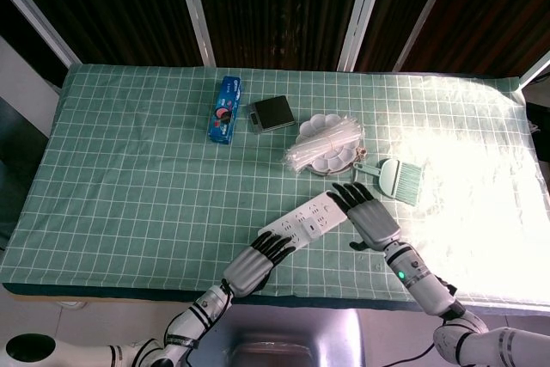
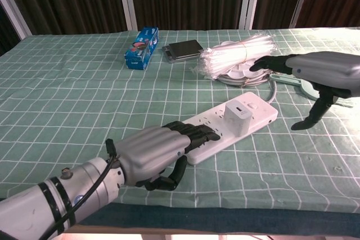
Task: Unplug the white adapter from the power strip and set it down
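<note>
The white power strip (image 2: 209, 130) lies slanted near the table's front edge, also seen from the head view as the power strip (image 1: 301, 223). The white adapter (image 2: 238, 117) stands plugged in near its far right end. My left hand (image 2: 151, 151) lies flat with its fingertips (image 2: 203, 134) resting on the strip's near left end, and it holds nothing. My right hand (image 2: 318, 74) hovers open above and to the right of the adapter, fingers stretched leftward and thumb pointing down, clear of it. In the head view my right hand (image 1: 367, 215) reaches the strip's far end.
Behind the strip sit a white palette (image 2: 247, 75) under a bundle of clear straws (image 2: 239, 53), a black scale (image 2: 183, 49) and a blue box (image 2: 141, 48). A pale green brush (image 1: 397, 178) lies to the right. The strip's cable (image 2: 274, 91) curves toward the palette.
</note>
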You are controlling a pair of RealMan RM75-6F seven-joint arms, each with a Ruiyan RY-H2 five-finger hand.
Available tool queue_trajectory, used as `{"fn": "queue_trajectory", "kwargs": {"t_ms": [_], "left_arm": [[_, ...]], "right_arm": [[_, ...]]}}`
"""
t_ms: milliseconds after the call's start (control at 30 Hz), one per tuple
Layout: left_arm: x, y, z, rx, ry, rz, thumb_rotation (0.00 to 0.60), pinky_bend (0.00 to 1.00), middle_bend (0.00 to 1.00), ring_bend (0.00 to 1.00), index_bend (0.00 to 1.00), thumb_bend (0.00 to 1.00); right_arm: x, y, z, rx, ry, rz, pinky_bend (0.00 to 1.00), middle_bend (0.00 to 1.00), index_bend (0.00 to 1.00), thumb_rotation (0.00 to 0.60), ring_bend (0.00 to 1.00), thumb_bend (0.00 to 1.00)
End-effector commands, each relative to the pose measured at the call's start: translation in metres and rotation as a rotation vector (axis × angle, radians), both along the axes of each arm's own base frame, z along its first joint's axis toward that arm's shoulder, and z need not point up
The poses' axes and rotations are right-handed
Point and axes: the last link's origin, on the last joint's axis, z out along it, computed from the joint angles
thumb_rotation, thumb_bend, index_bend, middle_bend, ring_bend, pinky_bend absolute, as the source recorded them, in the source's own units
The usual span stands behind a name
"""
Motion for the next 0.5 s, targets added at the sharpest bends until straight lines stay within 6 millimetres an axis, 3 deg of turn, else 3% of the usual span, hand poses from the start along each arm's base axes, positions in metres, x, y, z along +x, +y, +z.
{"fn": "queue_trajectory", "kwargs": {"t_ms": [33, 200, 333, 500], "left_arm": [[0.000, 0.001, -0.003, -0.004, 0.003, -0.001, 0.600, 0.05, 0.00, 0.00, 0.00, 0.89], [0.001, 0.000, -0.005, -0.004, 0.001, -0.006, 0.600, 0.05, 0.00, 0.00, 0.00, 0.90], [0.001, -0.002, -0.007, -0.007, 0.005, -0.010, 0.600, 0.05, 0.00, 0.00, 0.00, 0.89], [-0.001, -0.001, -0.009, -0.008, 0.014, -0.006, 0.600, 0.05, 0.00, 0.00, 0.00, 0.90]], "right_arm": [[0.006, -0.002, -0.010, 0.016, 0.005, 0.039, 0.00, 0.00, 0.00, 0.600, 0.00, 0.17], [0.012, -0.007, -0.028, 0.038, 0.024, 0.097, 0.00, 0.02, 0.01, 0.600, 0.00, 0.17], [0.019, -0.010, -0.040, 0.022, 0.001, 0.124, 0.06, 0.11, 0.12, 0.600, 0.02, 0.17], [0.028, -0.012, -0.054, 0.012, -0.024, 0.154, 0.17, 0.21, 0.25, 0.600, 0.11, 0.20]]}}
